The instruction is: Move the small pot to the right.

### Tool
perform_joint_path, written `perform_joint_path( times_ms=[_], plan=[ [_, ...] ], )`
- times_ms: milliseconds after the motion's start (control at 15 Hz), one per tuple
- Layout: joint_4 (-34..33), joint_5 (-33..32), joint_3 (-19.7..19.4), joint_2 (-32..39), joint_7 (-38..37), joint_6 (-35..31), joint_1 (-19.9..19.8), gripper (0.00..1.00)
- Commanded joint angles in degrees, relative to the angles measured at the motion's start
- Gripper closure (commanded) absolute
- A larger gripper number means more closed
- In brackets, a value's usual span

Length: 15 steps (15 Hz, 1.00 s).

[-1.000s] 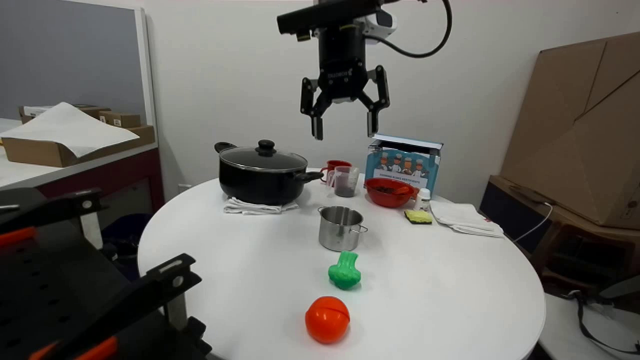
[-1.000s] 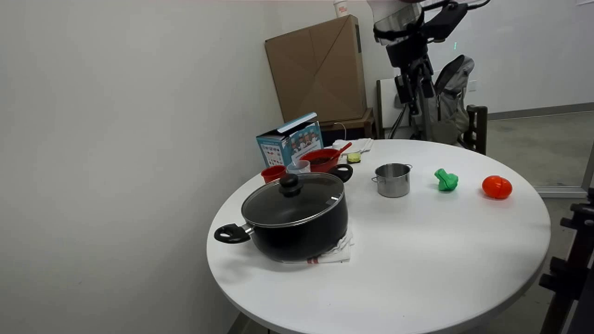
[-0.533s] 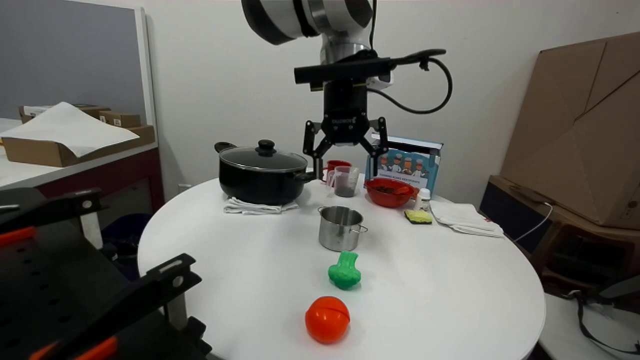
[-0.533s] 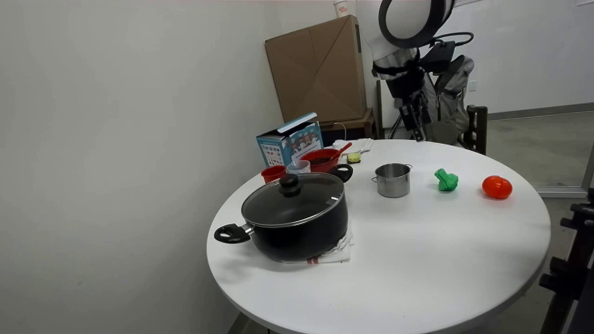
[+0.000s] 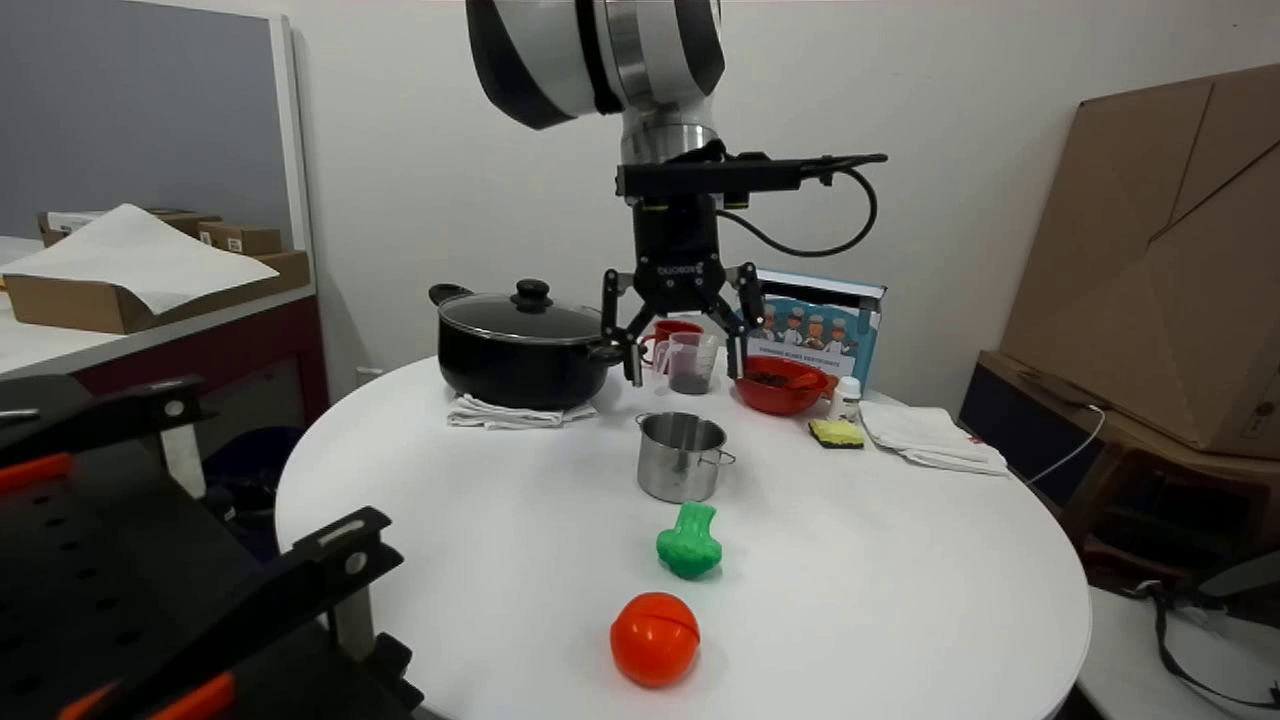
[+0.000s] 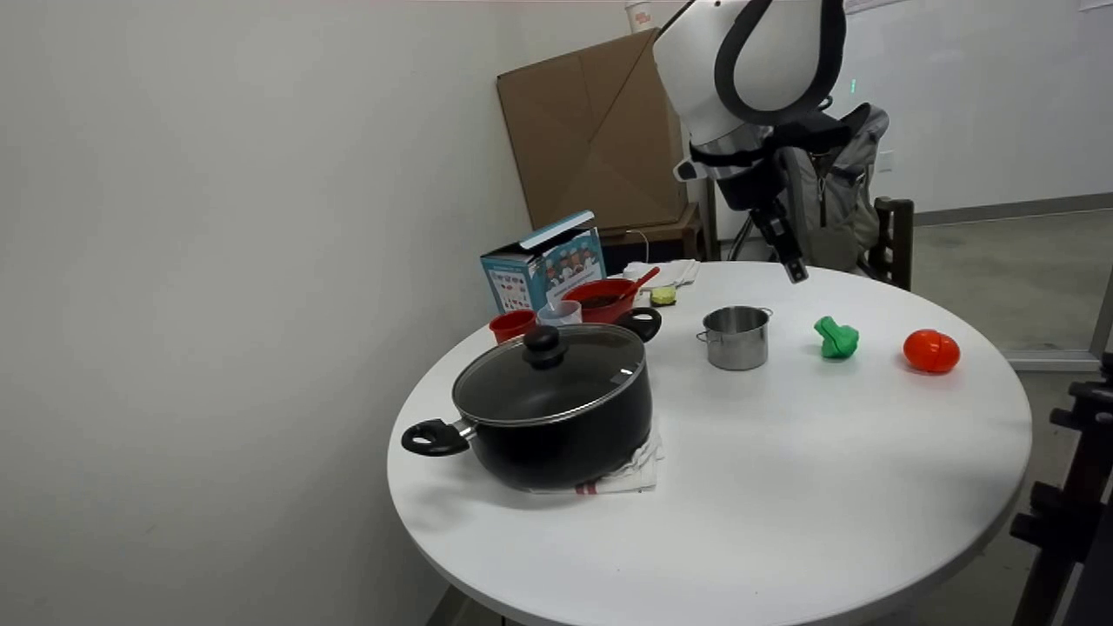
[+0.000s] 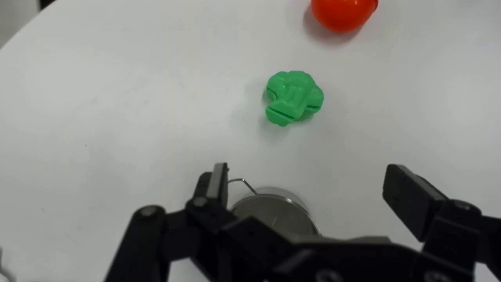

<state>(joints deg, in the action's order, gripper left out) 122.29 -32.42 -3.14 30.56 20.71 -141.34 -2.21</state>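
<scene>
The small pot (image 5: pixel 678 465), shiny silver with wire side handles, stands upright on the white round table. It also shows in an exterior view (image 6: pixel 737 343) and low in the wrist view (image 7: pixel 274 213), where the gripper's body hides its near part. My gripper (image 5: pixel 686 372) is open and empty, with its fingertips above the pot's rim in the picture. In an exterior view the gripper (image 6: pixel 795 271) is above the table beyond the pot, apart from it. In the wrist view the gripper's (image 7: pixel 307 175) left finger is beside the pot's handle; the right finger is over bare table.
A green toy broccoli (image 5: pixel 689 543) and a red toy tomato (image 5: pixel 655 640) lie in line with the pot. A black lidded pot (image 5: pixel 525 360) stands on a folded cloth. A red bowl (image 5: pixel 778 388), clear measuring cup (image 5: pixel 690 362), sponge (image 5: pixel 836 433) and blue box (image 5: pixel 815 330) are behind.
My gripper has come down from high above the table to a little above the pot's height, still open. The pot and the other objects have not moved.
</scene>
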Motion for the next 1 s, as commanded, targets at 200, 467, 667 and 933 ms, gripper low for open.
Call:
perform_joint_path(
  times_ms=[200, 467, 667, 933],
  plan=[
    [-1.9, -3.6, 2.0, 4.8, 9.9, -7.1, -1.3, 0.00],
    [-3.8, -0.1, 5.2, 8.3, 17.5, -10.8, -5.0, 0.00],
    [-6.1, 2.9, 6.8, 10.8, 23.0, -11.1, -6.9, 0.00],
    [-9.4, 6.3, 6.7, 14.4, 28.1, -10.0, -7.1, 0.06]
  ],
)
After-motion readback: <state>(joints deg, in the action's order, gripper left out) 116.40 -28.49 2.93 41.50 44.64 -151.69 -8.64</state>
